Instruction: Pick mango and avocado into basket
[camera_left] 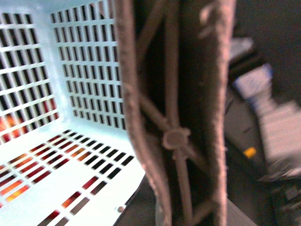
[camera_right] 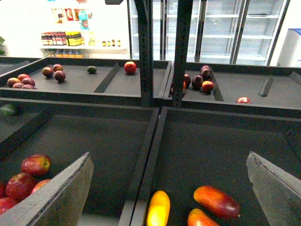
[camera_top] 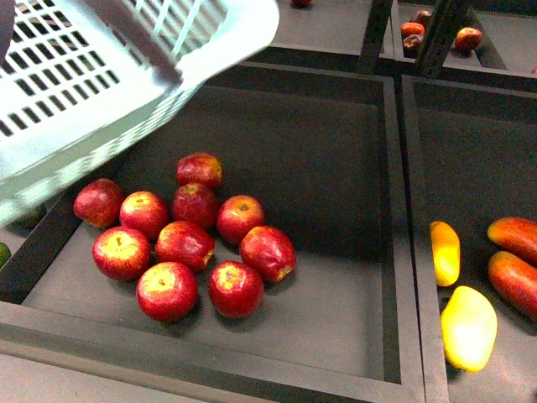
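Basket (camera_top: 226,42) slotted teal plastic; mango (camera_top: 445,252) smooth yellow oval; right fingers (camera_right: 56,197) spread; left fingers unclear.

The basket (camera_top: 75,75) is pale, slotted plastic. The apples (camera_top: 185,243) have glossy, smooth skins. The tray (camera_top: 336,185) is matt dark grey.

No text can be read; labels on the shelf bottles (camera_right: 61,37), upper left, are too small.
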`<action>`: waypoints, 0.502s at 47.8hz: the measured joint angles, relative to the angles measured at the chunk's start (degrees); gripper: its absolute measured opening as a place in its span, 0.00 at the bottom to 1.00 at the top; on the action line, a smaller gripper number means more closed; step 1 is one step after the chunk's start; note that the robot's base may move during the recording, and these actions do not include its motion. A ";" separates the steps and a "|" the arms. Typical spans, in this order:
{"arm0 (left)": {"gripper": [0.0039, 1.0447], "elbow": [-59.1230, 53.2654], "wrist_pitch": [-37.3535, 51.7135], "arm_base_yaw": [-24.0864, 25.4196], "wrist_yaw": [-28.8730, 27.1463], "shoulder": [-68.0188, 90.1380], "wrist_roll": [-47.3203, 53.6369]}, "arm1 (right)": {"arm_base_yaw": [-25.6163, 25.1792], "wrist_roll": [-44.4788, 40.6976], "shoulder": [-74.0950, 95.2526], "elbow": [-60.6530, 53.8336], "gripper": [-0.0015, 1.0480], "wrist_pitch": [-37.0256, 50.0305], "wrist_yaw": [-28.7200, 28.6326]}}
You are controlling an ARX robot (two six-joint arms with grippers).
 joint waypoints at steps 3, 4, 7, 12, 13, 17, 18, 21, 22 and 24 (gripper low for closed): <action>0.06 2.34 -0.11 -1.75 1.81 5.75 16.96 | 0.00 0.00 0.00 0.00 0.93 0.00 0.02; 0.06 3.23 -0.11 -2.47 2.47 8.28 21.81 | 0.00 0.00 0.00 0.00 0.93 0.00 0.04; 0.06 5.75 0.17 -4.04 4.68 14.08 31.32 | 0.00 0.02 0.00 0.00 0.93 0.00 0.04; 0.06 9.49 2.03 -6.75 10.27 22.05 36.72 | 0.00 0.02 0.00 0.00 0.93 0.00 0.04; 0.06 10.03 2.51 -7.23 11.17 23.32 36.79 | 0.00 0.00 0.00 0.00 0.93 0.00 0.04; 0.06 11.43 3.32 -8.70 14.51 26.82 36.48 | 0.00 0.02 0.00 0.00 0.93 0.00 0.04; 0.06 12.20 3.48 -9.57 16.17 28.52 36.09 | 0.00 0.00 0.00 0.00 0.93 0.00 0.04; 0.06 13.05 4.15 -11.17 17.55 30.71 34.58 | 0.00 0.02 0.00 0.00 0.93 0.00 0.04; 0.06 13.11 4.28 -11.61 17.68 31.06 34.23 | 0.00 0.00 0.00 0.00 0.93 0.00 0.04; 0.06 13.16 4.92 -12.39 18.34 31.54 33.27 | 0.00 0.02 0.00 0.00 0.93 0.00 0.04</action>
